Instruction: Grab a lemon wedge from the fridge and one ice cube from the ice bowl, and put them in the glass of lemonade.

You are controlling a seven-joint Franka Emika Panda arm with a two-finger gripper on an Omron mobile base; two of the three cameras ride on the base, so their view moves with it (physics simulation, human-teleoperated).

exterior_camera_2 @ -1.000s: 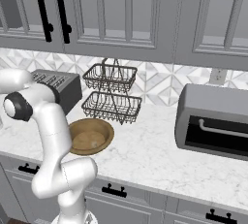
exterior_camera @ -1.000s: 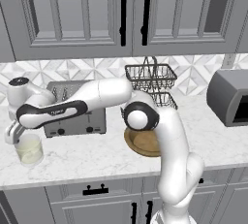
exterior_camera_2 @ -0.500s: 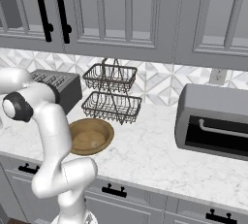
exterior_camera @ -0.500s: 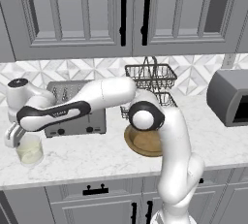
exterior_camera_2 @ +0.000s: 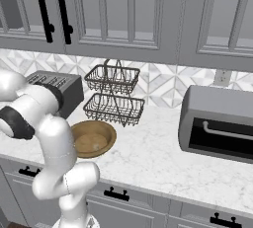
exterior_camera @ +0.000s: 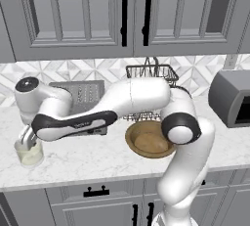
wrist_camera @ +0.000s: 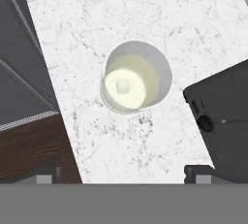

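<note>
Marble counter [exterior_camera: 88,159]: we find the short clear glass of lemonade [exterior_camera: 29,152] just left of the dark toaster [exterior_camera: 83,98]; two-finger gripper [exterior_camera: 27,136] hangs above it, jaws spread, empty; possibly a small pale cube inside.

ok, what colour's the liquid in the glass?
Pale yellowish-white lemonade; clearest in the hand view.
</note>
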